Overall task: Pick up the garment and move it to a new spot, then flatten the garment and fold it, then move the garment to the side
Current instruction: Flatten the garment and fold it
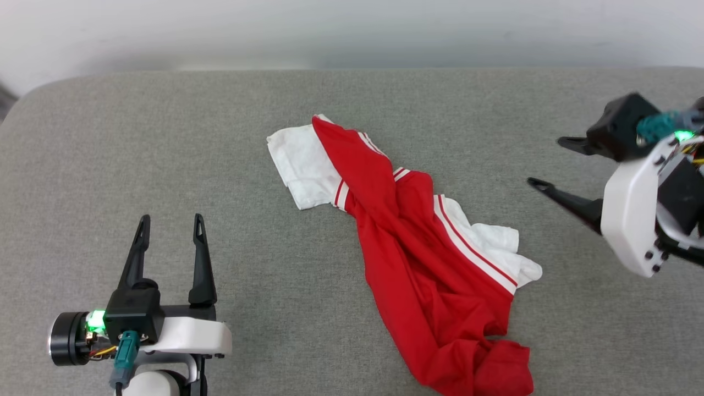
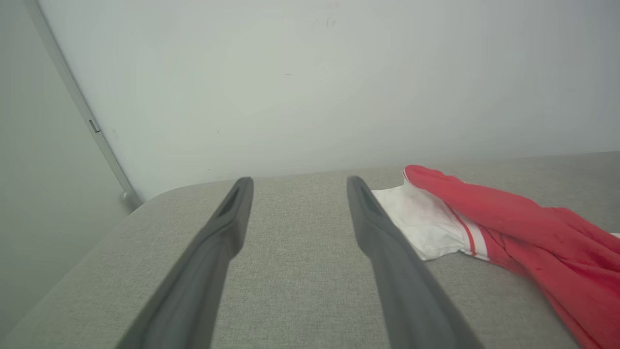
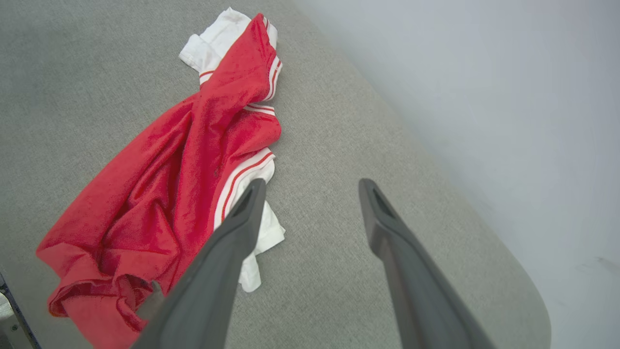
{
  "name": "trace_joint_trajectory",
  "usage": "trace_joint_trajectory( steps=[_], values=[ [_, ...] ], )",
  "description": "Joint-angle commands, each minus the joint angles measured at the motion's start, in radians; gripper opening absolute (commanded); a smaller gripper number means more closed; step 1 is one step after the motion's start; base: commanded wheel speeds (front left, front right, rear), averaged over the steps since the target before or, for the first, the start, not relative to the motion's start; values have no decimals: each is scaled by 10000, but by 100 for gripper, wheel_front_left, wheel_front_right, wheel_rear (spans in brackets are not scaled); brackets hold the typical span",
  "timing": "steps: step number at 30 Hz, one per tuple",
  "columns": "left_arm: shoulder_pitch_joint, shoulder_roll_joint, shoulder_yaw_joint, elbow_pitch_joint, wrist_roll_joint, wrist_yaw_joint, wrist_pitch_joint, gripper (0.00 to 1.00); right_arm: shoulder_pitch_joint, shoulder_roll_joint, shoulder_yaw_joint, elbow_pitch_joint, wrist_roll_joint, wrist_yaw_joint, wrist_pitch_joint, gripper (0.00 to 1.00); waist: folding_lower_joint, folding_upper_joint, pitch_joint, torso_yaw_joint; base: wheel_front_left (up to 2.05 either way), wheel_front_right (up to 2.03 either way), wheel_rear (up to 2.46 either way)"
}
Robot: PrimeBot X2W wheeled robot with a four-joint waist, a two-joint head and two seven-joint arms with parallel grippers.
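No writing can be read anywhere, including on the garment (image 1: 418,258).

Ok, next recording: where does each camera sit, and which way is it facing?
Head view: on the robot's head, facing forward and down at the grey surface with the crumpled garment; left gripper lower left, right gripper at the right edge, both open.
Left wrist view: on the left wrist, looking low along its own fingers across the surface toward the wall; garment at right.
Right wrist view: on the right wrist, looking down along its own fingers at the garment beside them.
Shared: all three show the garment.
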State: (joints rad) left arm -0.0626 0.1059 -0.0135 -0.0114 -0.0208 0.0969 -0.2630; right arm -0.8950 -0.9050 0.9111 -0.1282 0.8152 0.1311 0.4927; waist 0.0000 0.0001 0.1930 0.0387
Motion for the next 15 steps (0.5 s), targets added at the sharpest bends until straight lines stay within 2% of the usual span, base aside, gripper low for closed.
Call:
trace_joint_trajectory(
  steps=[1, 4, 8, 15],
  values=[
    [-149, -48, -1, -73, 30, -32, -24, 100, -258, 14, -34, 291, 239, -7, 645, 100, 0, -1, 186, 103, 0, 0, 0],
    [-271, -93, -83, -115, 87, 5, -24, 100, -561, 172, 140, 907, 520, -7, 1817, 100, 0, -1, 441, 227, 0, 0, 0],
    [-454, -146, -188, -135, 81, -27, -24, 100, -855, 493, 524, 1776, 590, -7, 2742, 100, 0, -1, 894, 438, 0, 0, 0],
    [-916, -242, -352, -138, 80, -70, -24, 100, -1068, 1265, 1075, 3303, 628, -5, 2899, 100, 0, -1, 1710, 813, 0, 0, 0]
  ],
)
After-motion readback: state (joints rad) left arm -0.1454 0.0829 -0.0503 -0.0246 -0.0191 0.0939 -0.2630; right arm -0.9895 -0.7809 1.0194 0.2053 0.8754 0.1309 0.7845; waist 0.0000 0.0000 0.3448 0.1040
